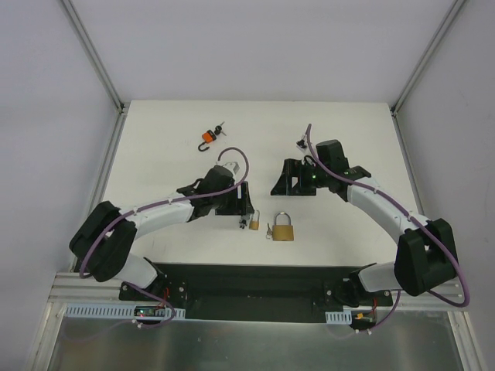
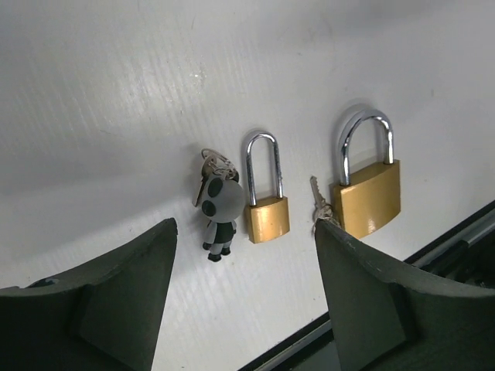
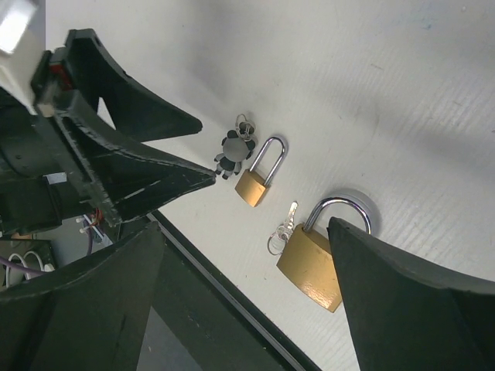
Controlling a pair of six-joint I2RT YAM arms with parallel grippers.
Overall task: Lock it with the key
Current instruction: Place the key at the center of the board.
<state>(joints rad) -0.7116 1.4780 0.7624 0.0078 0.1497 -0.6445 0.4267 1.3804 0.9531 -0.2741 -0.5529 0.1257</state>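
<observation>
Two brass padlocks are lying flat near the near edge of the table [image 1: 170, 162], between the arms. The small padlock [image 2: 267, 219] and the large padlock [image 2: 370, 197] are lying side by side, apart, with their long axes roughly parallel. Each shackle is pointing toward the far side and each body toward the black rail [image 1: 247, 282]. Both legs of each shackle are sitting in the body. A panda key [image 2: 220, 205] is lying just left of the small padlock. A second key [image 2: 317, 199] is resting against the large padlock's left edge, its blade pointing away from the arms. The left gripper [image 1: 246, 204] is hovering over the small padlock, jaws spread wide and holding nothing. The right gripper [image 3: 246, 228] is hanging farther back, likewise wide and empty. An orange lock [image 1: 206, 137] is lying well apart, farther back on the left. The table is white and matte; pale walls [image 1: 46, 93] on metal framing are enclosing it.
</observation>
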